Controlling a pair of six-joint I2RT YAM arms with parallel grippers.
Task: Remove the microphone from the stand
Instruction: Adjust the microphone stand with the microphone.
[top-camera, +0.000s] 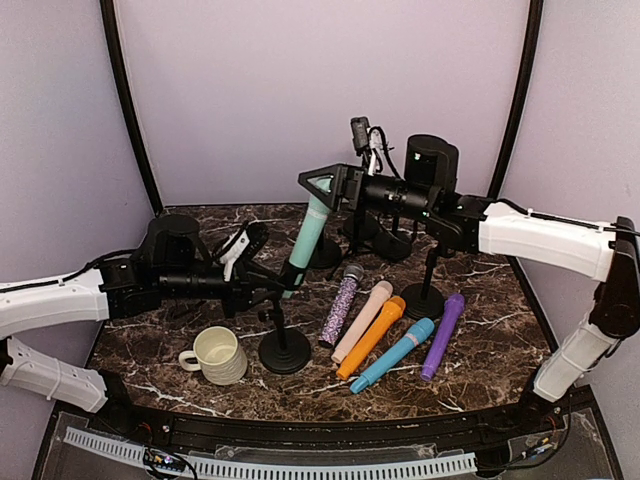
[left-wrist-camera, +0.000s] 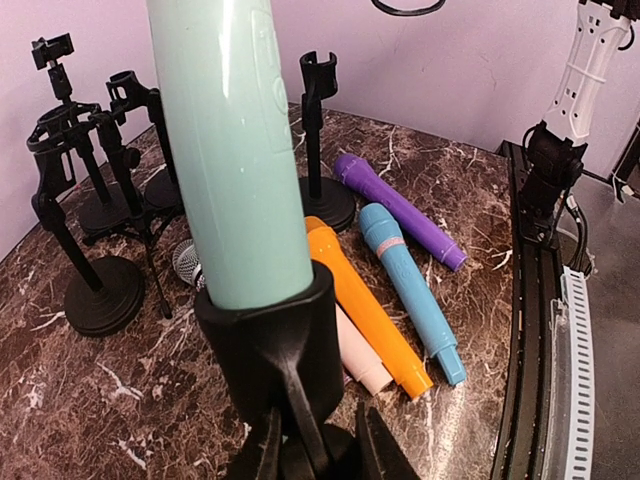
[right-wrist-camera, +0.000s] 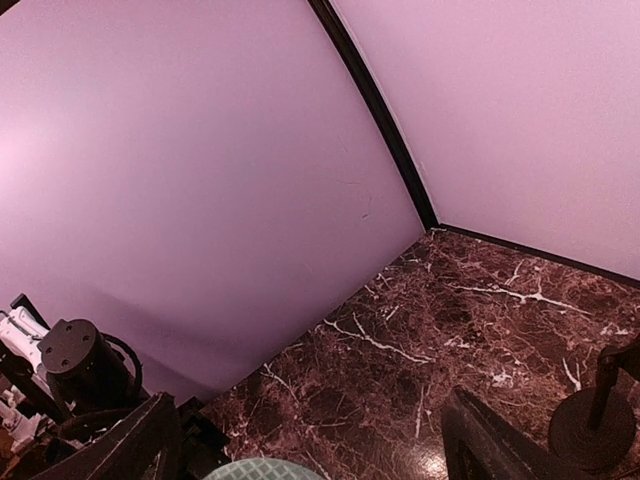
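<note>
A teal microphone (top-camera: 305, 240) stands tilted in the black clip (left-wrist-camera: 270, 350) of a stand with a round base (top-camera: 285, 352). Its body fills the left wrist view (left-wrist-camera: 235, 150). My left gripper (top-camera: 268, 290) is shut on the stand's neck just under the clip, and its fingers (left-wrist-camera: 268, 450) press on either side of the stem. My right gripper (top-camera: 322, 185) is open wide around the microphone's head. In the right wrist view the mesh head (right-wrist-camera: 260, 470) shows low between the spread fingers (right-wrist-camera: 480, 440), which do not touch it.
A cream mug (top-camera: 218, 355) stands left of the stand base. Several loose microphones lie to its right: glitter purple (top-camera: 341, 305), pink (top-camera: 362, 320), orange (top-camera: 371, 336), blue (top-camera: 393, 354), purple (top-camera: 443, 335). Empty black stands (top-camera: 425, 295) (left-wrist-camera: 95, 270) stand behind.
</note>
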